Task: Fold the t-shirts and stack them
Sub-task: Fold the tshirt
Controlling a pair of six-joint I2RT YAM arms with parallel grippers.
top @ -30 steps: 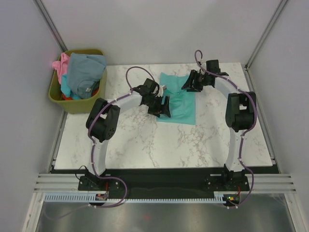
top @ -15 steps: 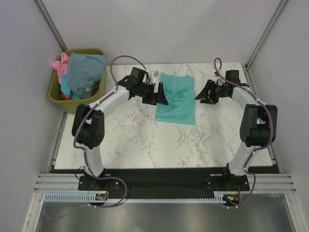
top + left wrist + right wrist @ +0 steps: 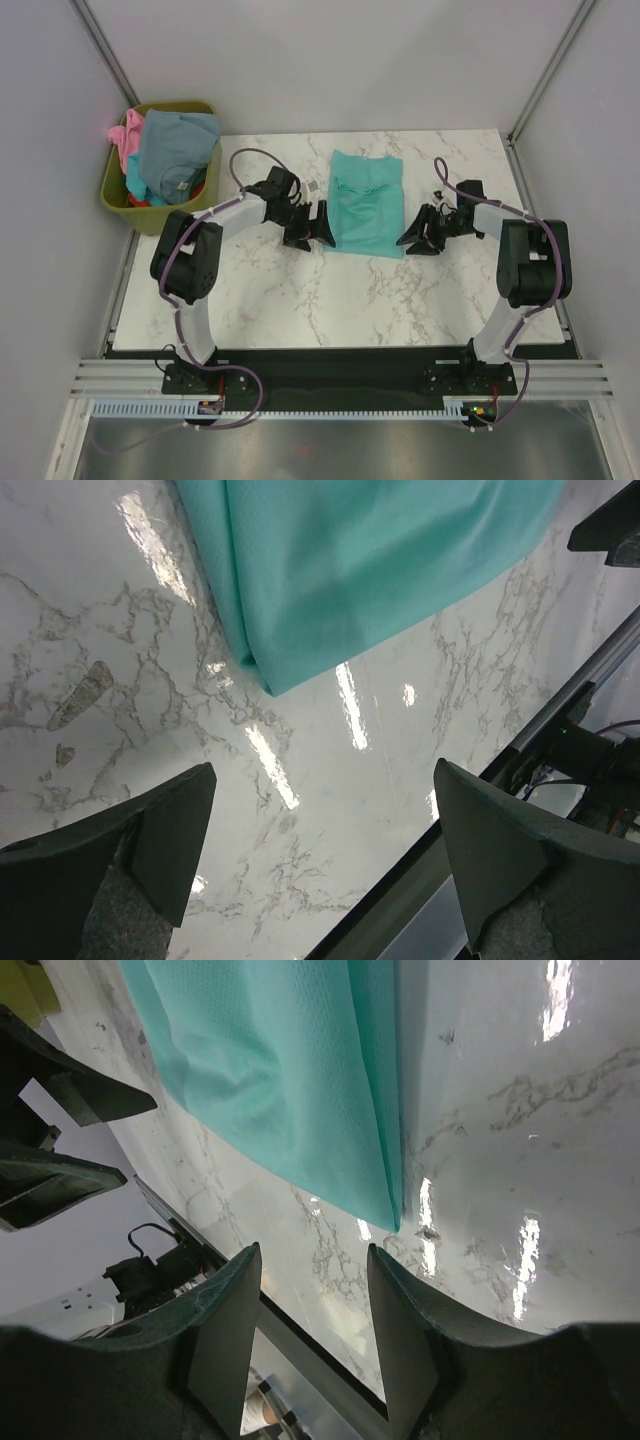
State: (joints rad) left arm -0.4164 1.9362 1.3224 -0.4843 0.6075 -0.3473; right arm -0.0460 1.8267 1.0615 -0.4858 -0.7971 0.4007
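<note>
1. My left pincer (image 3: 320, 820): jaws spread wide, only bare marble between them. It is low over the table (image 3: 300, 290), near the left near corner of the teal t-shirt (image 3: 365, 200).
2. My right pincer (image 3: 312, 1290): jaws partly apart, holding nothing, near the same shirt's right near corner.
3. Teal t-shirt: folded into a long rectangle, flat, by the middle of the table's far edge, between my two pincers.
4. Olive-green bin (image 3: 115, 195): at the table's far left corner.
5. Bin contents: grey-blue t-shirt (image 3: 178, 145) heaped on top, pink t-shirt (image 3: 125, 135) at the far left rim.
6. Hard to make out: red-orange t-shirt (image 3: 140, 202), a sliver under the heap. Both wrist views cut off the teal shirt's far end.
</note>
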